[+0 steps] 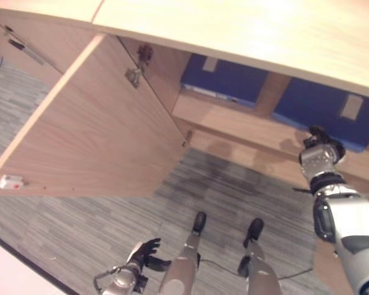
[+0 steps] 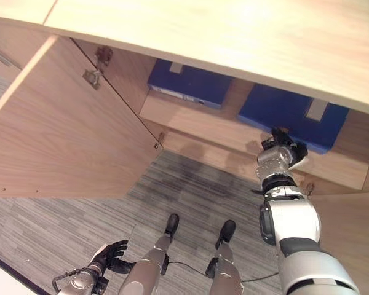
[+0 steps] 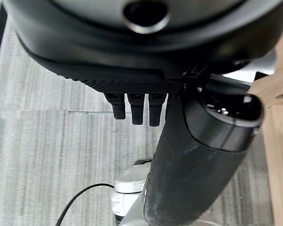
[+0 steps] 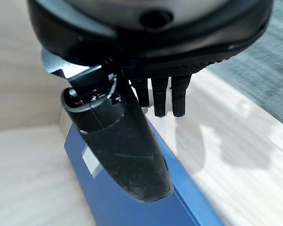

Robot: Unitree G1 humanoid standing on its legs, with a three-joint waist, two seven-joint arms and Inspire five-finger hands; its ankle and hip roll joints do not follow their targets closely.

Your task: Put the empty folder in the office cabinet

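Note:
A blue folder point(image 1: 317, 107) lies flat on the shelf point(image 1: 234, 120) of the open office cabinet, on its right side; it also shows from close up as the blue folder point(image 4: 132, 207). My right hand point(image 1: 320, 144) is raised to the shelf's front edge, right by the folder's near end. It is open, with the fingers point(image 4: 162, 96) straight and the thumb point(image 4: 122, 146) stretched over the folder, curled round nothing. My left hand point(image 1: 146, 251) hangs low above the carpet, open and empty.
A second blue folder point(image 1: 224, 78) lies further left on the same shelf. The cabinet's wooden door point(image 1: 92, 135) stands swung open to the left. The cabinet's pale top point(image 1: 264, 31) overhangs the shelf. Grey carpet point(image 1: 111, 227) covers the floor.

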